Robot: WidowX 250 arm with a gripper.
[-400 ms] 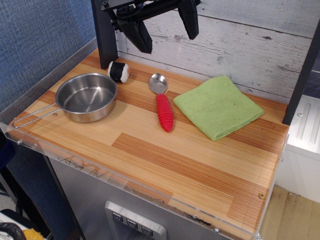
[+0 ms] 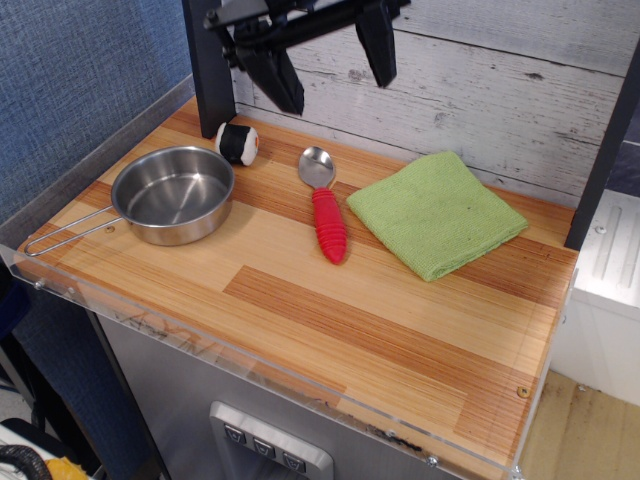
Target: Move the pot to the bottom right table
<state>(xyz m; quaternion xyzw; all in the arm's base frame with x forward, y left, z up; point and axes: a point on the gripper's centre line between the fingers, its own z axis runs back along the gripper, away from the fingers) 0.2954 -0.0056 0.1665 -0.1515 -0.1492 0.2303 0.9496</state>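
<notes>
The pot (image 2: 174, 193) is a shiny shallow steel saucepan at the left side of the wood-plank table (image 2: 330, 320), its thin wire handle pointing toward the front-left corner. It is empty and upright. My gripper (image 2: 328, 72) hangs high above the back of the table, to the right of and behind the pot, well clear of it. Its two black fingers (image 2: 378, 45) are spread wide apart and hold nothing.
A red-handled metal spoon (image 2: 324, 207) lies mid-table right of the pot. A small black-and-white roll (image 2: 237, 142) sits just behind the pot. A folded green cloth (image 2: 436, 212) lies at the back right. A black post (image 2: 210, 65) stands at the back left.
The gripper has shifted very slightly; its fingers stay spread. The pot and other objects have not moved.
</notes>
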